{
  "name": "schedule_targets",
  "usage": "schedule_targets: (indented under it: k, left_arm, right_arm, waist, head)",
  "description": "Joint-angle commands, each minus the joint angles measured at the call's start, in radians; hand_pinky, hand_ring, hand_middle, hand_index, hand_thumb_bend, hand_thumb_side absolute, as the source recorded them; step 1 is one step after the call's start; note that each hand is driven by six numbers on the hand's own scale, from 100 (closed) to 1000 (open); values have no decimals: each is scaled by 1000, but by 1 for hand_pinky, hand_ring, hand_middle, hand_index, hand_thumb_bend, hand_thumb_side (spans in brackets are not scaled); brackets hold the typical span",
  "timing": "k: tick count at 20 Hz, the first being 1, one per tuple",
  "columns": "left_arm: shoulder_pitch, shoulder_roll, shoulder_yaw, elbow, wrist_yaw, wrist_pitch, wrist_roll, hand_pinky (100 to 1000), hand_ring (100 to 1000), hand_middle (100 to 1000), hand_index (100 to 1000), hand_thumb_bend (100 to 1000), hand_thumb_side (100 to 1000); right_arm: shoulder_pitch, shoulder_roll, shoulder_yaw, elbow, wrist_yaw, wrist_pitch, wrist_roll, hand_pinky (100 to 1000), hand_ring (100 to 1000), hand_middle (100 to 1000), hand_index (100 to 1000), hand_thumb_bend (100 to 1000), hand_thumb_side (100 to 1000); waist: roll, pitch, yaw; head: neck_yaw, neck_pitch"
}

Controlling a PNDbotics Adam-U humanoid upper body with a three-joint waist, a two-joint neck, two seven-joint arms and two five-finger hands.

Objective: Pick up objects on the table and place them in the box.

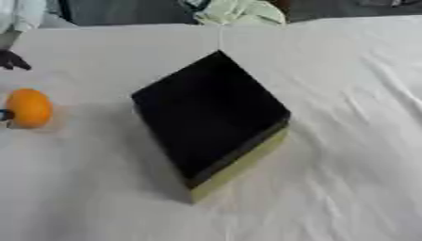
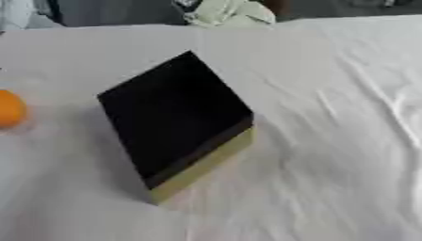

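A white cloth [image 1: 346, 141] with soft wrinkles covers the table, and behind its far edge there is a dark background with a pale green bundle [image 1: 240, 12]. In the middle lies the box [image 1: 210, 115], black inside with a yellow-green outer wall along its near right side; it is turned like a diamond, 1 corner pointing to the far edge, and its long axis runs from far left to near right. An orange [image 1: 29, 108] sits well apart to the left of the box, near the left edge. The left eye view shows the whole orange and a dark shape [image 1: 12, 60] above it at the edge; I cannot tell if this is a hand. The right eye view cuts the orange to a part and does not show this shape.
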Motion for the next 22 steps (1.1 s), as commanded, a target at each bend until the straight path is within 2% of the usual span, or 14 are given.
schedule_targets:
  k: [1,10,14,22]
  left_arm:
    - [-5,28,19,2,-8,8,1,618,824,857,910,562,100]
    - [-8,23,19,2,-19,24,1,633,836,868,914,592,100]
    - [-15,20,17,8,-45,36,6,643,843,866,906,626,100]
    - [-48,3,-9,54,-109,49,20,656,848,864,900,636,100]
  right_arm:
    - [-7,-18,-5,-15,0,-1,1,676,571,602,836,100,808]
    - [-5,-17,-5,-16,-1,0,2,676,571,601,837,100,809]
    - [-5,-16,-5,-15,-2,0,3,676,571,601,837,100,810]
    - [-5,-13,-4,-13,-4,-1,6,676,570,600,837,100,812]
  waist:
    - [2,-16,-1]
    - [3,-17,-3]
    - [3,-17,-4]
    - [1,-13,-10]
  head:
    - [3,-6]
    - [21,-6]
    - [28,-7]
    - [34,-7]
